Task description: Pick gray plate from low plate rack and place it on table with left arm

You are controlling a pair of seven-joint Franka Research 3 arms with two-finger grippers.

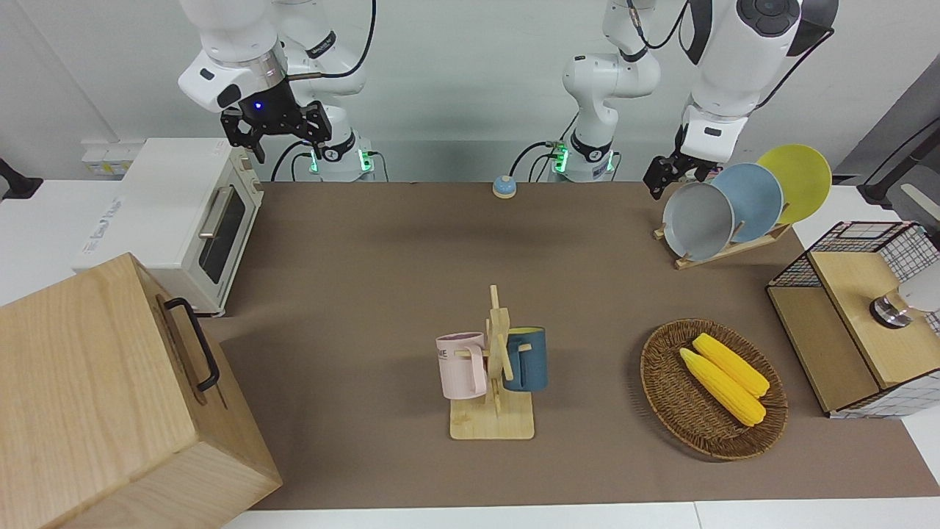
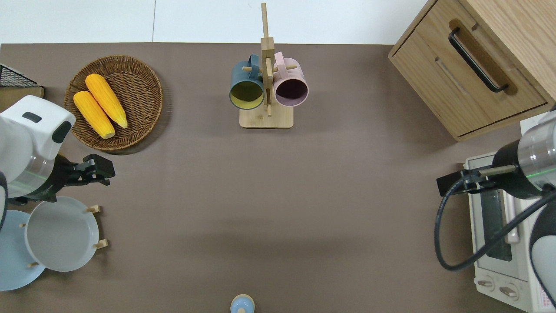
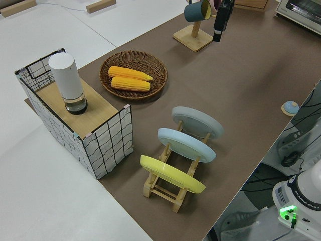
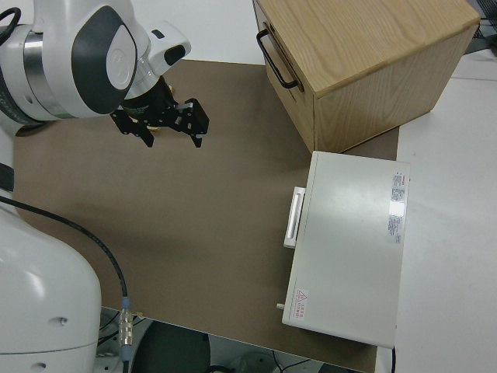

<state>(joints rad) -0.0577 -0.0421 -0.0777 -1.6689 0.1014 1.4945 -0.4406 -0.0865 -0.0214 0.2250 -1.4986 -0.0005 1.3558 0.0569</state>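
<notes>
Over bare mat just beside gray plate (image 2: 61,237), left gripper (image 2: 96,167) hovers, fingers open. Plate leans in low plate rack (image 3: 173,173), rim exposed for grasp. Right arm parked.

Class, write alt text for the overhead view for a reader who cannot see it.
The left arm's black hand hangs above the brown table, beside the round pale gray plate, which leans in the low light-wood plate rack. A wicker basket holds two yellow corn cobs.

Three plates (image 3: 186,144), two mugs (image 2: 268,86), two corn cobs (image 2: 100,105).
</notes>
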